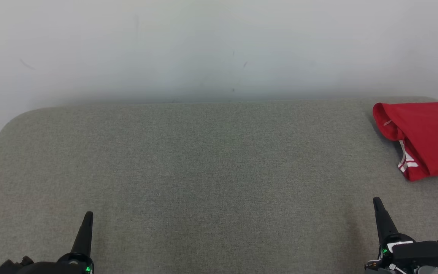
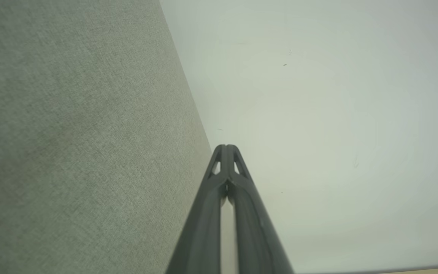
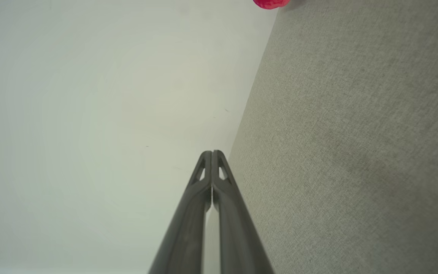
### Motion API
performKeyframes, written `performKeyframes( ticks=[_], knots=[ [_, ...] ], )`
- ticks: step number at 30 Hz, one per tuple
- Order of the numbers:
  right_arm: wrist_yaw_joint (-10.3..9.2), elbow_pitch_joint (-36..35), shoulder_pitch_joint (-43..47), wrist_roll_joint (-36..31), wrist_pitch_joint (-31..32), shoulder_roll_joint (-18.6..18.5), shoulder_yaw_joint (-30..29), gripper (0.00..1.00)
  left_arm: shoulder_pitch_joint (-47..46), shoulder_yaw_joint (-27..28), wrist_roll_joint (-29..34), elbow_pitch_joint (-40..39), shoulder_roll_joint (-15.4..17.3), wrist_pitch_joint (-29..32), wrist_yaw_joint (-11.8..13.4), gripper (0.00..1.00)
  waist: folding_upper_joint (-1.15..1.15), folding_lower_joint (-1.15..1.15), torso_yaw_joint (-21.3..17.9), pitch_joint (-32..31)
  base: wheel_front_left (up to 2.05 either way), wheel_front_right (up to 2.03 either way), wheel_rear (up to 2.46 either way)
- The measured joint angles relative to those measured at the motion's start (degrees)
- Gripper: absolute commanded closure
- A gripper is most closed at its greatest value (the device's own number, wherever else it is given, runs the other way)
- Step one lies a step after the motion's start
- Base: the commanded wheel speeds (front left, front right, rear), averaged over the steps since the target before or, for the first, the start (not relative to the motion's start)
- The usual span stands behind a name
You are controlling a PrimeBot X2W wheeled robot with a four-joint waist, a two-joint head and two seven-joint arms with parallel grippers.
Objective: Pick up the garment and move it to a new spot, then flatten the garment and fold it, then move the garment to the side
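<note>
The red garment [image 1: 426, 139] lay loosely folded at the far right of the tabletop [image 1: 203, 171] — set aside, or awaiting pickup; left tool [image 1: 88, 215] and right tool [image 1: 377, 201] were pinched closed, empty.

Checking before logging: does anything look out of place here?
Only the red garment: loosely folded at the far right of the grey surface, a white-striped edge poking out untidily. Nothing else stands out.

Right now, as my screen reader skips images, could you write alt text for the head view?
A loosely folded red garment with white trim lies at the far right of a grey fabric surface, cut off by the picture's edge. The left gripper, lower left, and right gripper, lower right, are shut and empty. A pale wall stands behind.
</note>
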Motion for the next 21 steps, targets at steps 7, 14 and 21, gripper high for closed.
performKeyframes(
  ticks=[7, 14, 21],
  knots=[
    [0.0, 0.3, -0.8, 3.6, 0.9, 0.1, -0.4, 1.0, -0.4, 0.3, -3.5, 0.2, 0.0, 1.0, -0.1, 1.0, 0.0, 0.0, 0.0, 0.0, 0.0, 0.0, 0.0],
    [0.0, 0.6, -1.1, 6.6, 1.6, 0.2, -0.7, 1.0, -1.0, 0.6, -6.6, 0.4, 0.0, 1.6, -0.1, 1.0, 0.0, 0.0, 0.0, 0.1, 0.0, 0.0, 0.0],
    [0.0, 0.9, -1.7, 9.5, 2.2, 0.3, -1.0, 1.0, -1.3, 0.8, -9.5, 0.6, 0.0, 2.5, -0.1, 1.0, 0.0, 0.0, 0.0, 0.1, 0.0, 0.0, 0.0]
  ],
)
